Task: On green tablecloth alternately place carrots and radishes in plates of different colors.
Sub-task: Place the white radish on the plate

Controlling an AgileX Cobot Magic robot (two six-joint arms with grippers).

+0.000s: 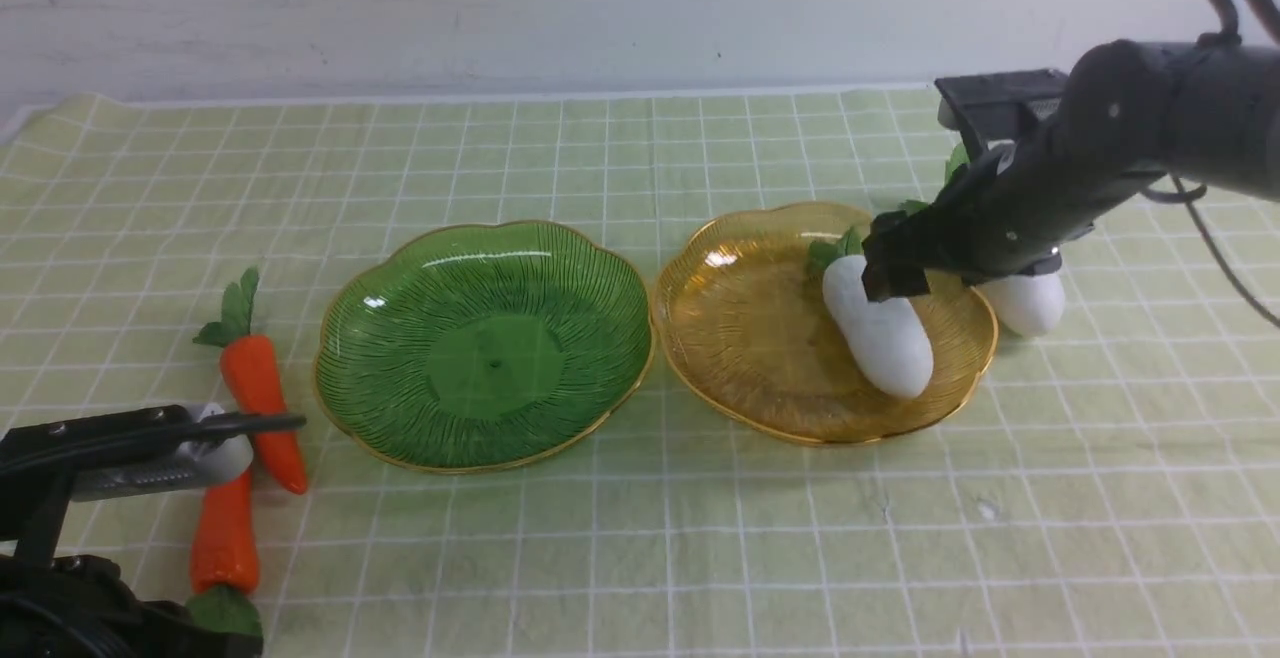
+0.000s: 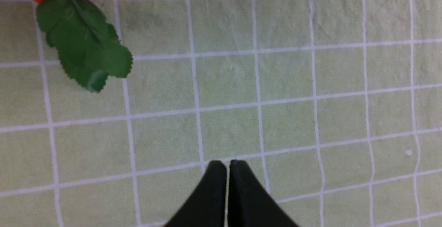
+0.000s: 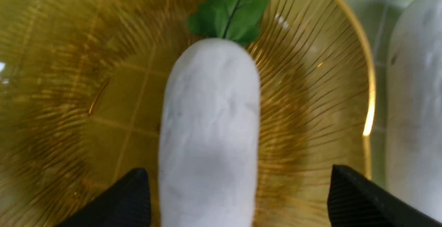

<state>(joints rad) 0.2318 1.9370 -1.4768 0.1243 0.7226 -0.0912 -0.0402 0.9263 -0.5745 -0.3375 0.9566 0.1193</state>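
Closest to the camera, at the lower left of the front view, the left claw (image 1: pixel 293 423) hangs over the tablecloth (image 1: pixel 700 538). Its two fingers are pressed together on nothing, as the left wrist view confirms.

Two carrots lie on the cloth at the left of the frame. The upper carrot (image 1: pixel 262 393) slants with its leaves toward the top, and the lower carrot (image 1: pixel 225 533) points its leaves at the bottom edge. The claw hides the lower carrot's tip.

Two plates sit side by side in the middle, rims just beside each other: the green plate (image 1: pixel 485 343) on the left and the amber plate (image 1: pixel 745 338) on the right.

There are two radishes. The near radish (image 1: pixel 885 338) lies in the right half of the amber plate. The far radish (image 1: pixel 1025 303) rests on the cloth just outside that plate's right rim, partly behind the arm.

The right claw (image 1: pixel 895 278) is spread wide astride the near radish, with a gap showing on each side.
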